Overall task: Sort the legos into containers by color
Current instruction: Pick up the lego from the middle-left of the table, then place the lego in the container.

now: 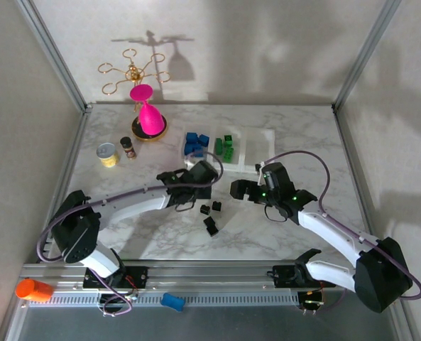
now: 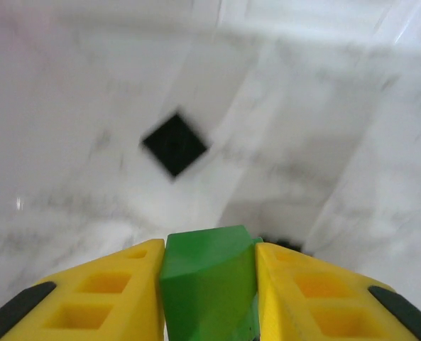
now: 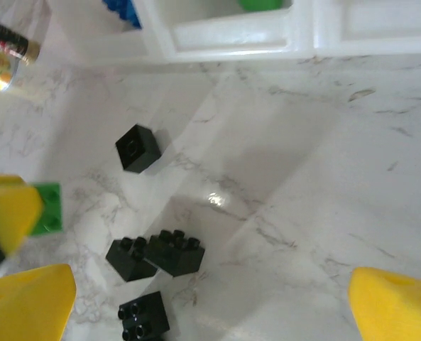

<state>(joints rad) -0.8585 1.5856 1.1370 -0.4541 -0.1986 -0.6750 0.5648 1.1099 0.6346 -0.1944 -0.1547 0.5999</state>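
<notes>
- The left tool (image 2: 209,284) is closed narrowly on one green lego (image 2: 206,273), with a yellow finger pressing each side. The brick sits a little tilted in the grip, above the worktop (image 1: 324,160).
- I judge that it is held this way to carry it to the tray (image 1: 267,136), which lies just beyond the tool at the far side.
- In the tray, the left compartment has the blue legos (image 1: 194,143) and the middle one has the green legos (image 1: 226,145), so the middle one should be the goal for this brick.
- The right tool (image 1: 240,190) stands wide and holds nothing. It hangs near the loose black legos (image 3: 175,252), probably to take one next.
- These black bricks lie in a small group between the two tools, some touching each other and one apart (image 3: 138,148).
- The worktop is white marble pattern with grey veins; it looks smooth and a little shiny, so small bricks could slide on it.
- At the far left stand a pink goblet (image 1: 148,117), a gold wire stand (image 1: 133,71), a yellow tin (image 1: 108,154) and a small bottle (image 1: 128,147).
- White walls and metal frame bars enclose the place.
</notes>
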